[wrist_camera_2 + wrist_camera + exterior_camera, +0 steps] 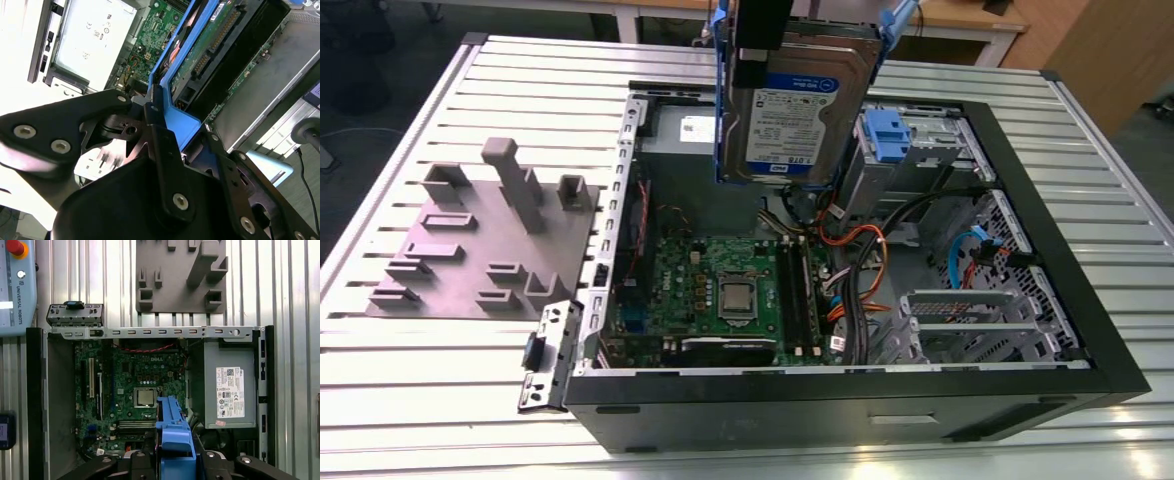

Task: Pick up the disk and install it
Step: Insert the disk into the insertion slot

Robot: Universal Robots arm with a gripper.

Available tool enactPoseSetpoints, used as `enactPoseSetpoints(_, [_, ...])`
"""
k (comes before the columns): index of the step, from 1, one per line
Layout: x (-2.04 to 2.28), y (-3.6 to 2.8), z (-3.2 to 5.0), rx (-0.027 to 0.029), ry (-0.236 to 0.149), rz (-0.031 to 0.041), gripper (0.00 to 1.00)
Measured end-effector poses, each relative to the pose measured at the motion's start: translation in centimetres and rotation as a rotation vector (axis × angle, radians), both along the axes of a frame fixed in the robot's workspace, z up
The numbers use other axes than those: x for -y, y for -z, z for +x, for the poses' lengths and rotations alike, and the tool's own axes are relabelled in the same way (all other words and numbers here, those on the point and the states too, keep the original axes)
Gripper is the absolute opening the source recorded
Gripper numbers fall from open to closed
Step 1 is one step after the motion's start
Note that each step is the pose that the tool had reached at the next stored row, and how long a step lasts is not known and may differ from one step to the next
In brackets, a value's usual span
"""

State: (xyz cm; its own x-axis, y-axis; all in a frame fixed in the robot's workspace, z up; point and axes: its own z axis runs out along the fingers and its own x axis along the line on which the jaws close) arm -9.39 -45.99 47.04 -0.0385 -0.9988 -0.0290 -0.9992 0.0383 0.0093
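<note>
Jaws seemingly clamp the flat, blue-framed metal disk (794, 110).

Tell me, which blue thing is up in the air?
The blue frame around the silver disk, hanging above the open computer; the small blue latch sits inside it.

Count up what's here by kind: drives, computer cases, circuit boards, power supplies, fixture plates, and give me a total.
Silver metal disk in blue plastic carrier: 1
Open black computer case: 1
Green motherboard: 1
Grey power-supply box with white sticker: 1
Grey moulded fixture plate: 1
Total: 5
</note>
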Motion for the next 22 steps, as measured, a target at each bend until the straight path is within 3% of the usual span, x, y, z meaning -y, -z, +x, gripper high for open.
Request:
enactPoseSetpoints(6, [0.0, 0.01, 0.09, 0.0001, 0.0, 0.0001, 0.36])
enactPoseSetpoints(12, [0.0, 0.03, 1.24, -0.0001, 0.0, 0.0, 0.36])
enactPoseSetpoints(17, [0.0, 0.03, 1.32, 0.0, 0.0, 0.0, 0.36])
enactPoseSetpoints(22, [0.39, 0.03, 1.32, 0.0, 0.0, 0.0, 0.36])
